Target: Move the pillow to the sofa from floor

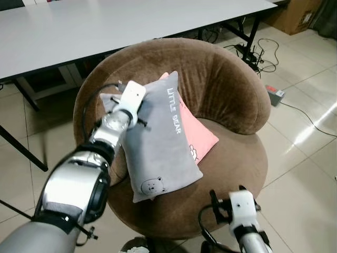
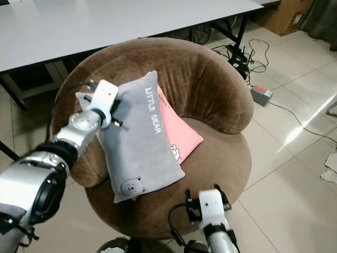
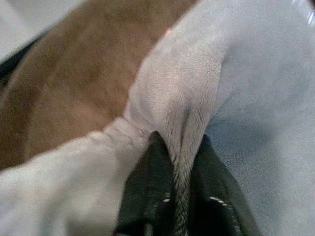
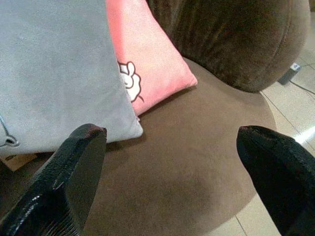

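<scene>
A grey "LITTLE BEAR" pillow (image 1: 158, 142) leans across the seat of a round brown sofa chair (image 1: 231, 100). Its lower corner lies short of the seat's front edge. My left gripper (image 3: 179, 196) is shut on a fold of the grey pillow's upper left edge, near the sofa's left arm (image 1: 139, 117). Behind the grey pillow lies a pink pillow (image 1: 197, 137), partly covered by it. My right gripper (image 4: 172, 167) stands open, low in front of the sofa's front edge (image 1: 231, 205), with nothing between its fingers.
A long white table (image 1: 105, 26) stands just behind the sofa. A power strip (image 1: 275, 95) and cables lie on the tiled floor at the right. A cardboard box (image 1: 295, 16) sits at the far right. Open floor spreads to the right of the sofa.
</scene>
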